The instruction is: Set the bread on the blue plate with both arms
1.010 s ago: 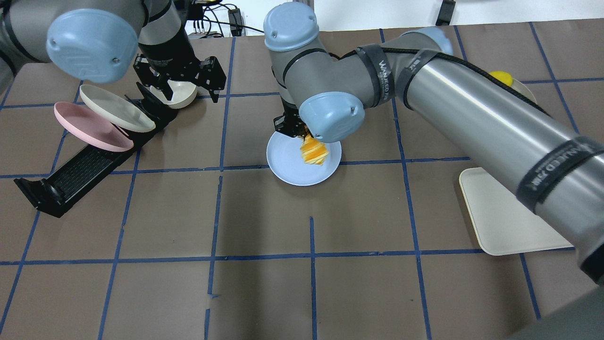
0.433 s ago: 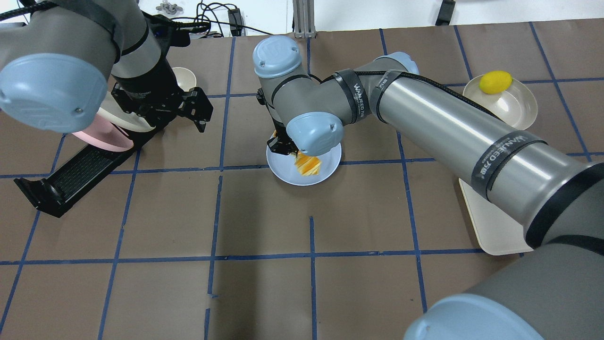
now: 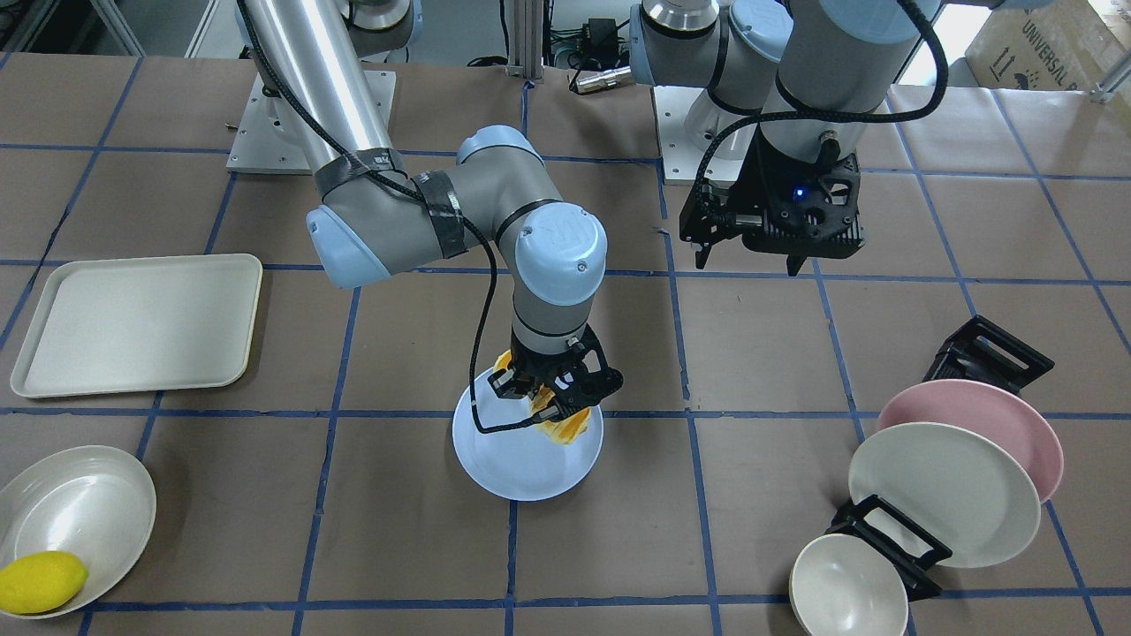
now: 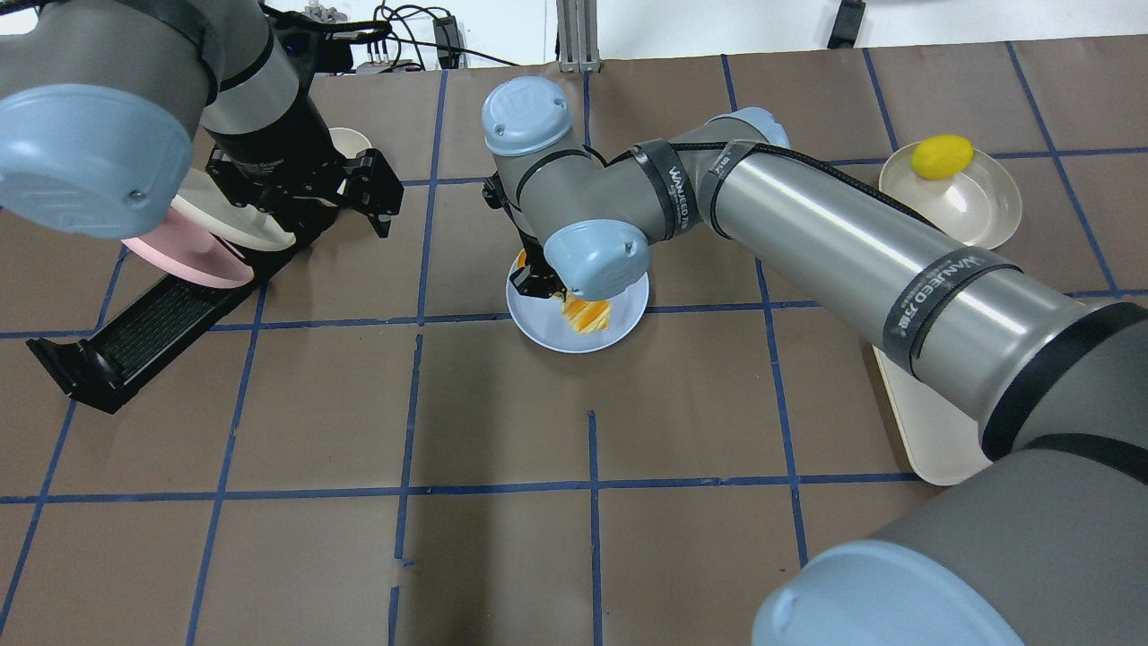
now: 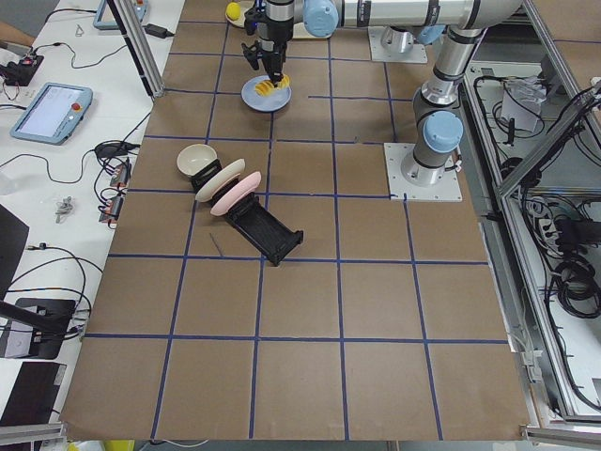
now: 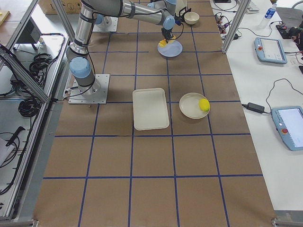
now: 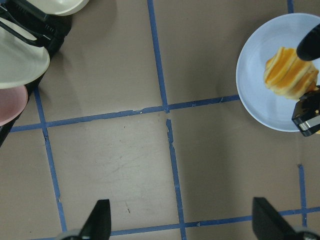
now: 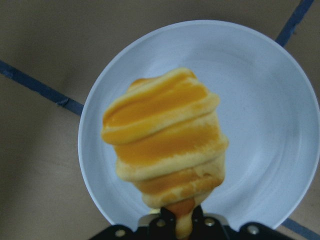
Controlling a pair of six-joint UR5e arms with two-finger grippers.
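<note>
Lower than before: bread [image 8: 167, 145] hangs over blue plate [image 8: 270, 100] | right pincer [image 3: 555, 387] clamped on bread end | left pincer [image 3: 749, 261] spread apart, well clear of blue plate | judgement: release is next.

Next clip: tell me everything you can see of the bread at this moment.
The bread is a twisted roll banded orange and cream, glossy, widest mid-body and tapering to a narrow tip. The right gripper is shut on that tip. The roll hangs over the blue plate, inside its rim; whether it touches the plate cannot be told.
</note>
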